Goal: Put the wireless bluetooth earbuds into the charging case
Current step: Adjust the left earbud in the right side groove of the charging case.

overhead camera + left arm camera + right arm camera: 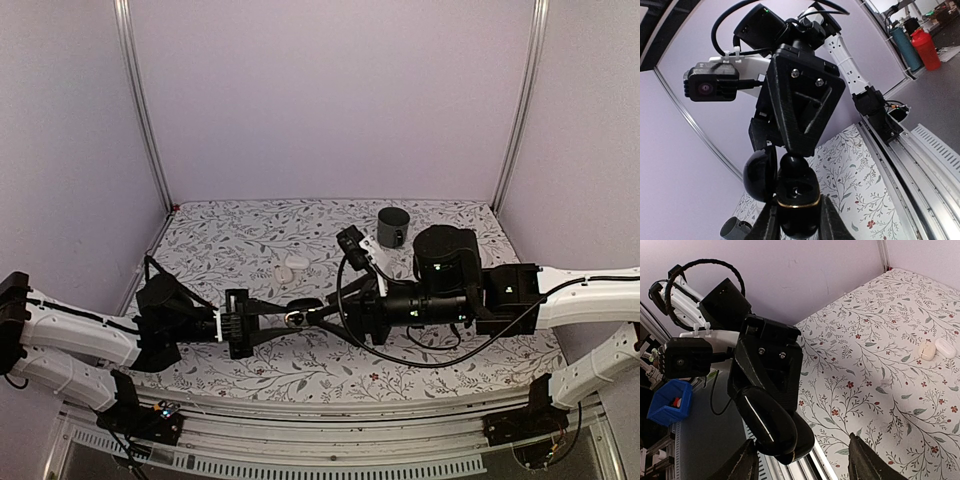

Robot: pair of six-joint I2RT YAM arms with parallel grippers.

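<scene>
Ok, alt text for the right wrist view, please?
The left gripper holds a glossy black charging case up in front of the open right gripper. Behind, two small white items lie side by side on the floral tablecloth.

The left gripper holds a glossy black case before the spread right gripper; two white items lie well beyond.

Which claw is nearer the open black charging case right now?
Left. The left claw is shut on the black charging case, holding it above the table. The right claw is open, facing the case from the other side, with one fingertip touching it.
</scene>
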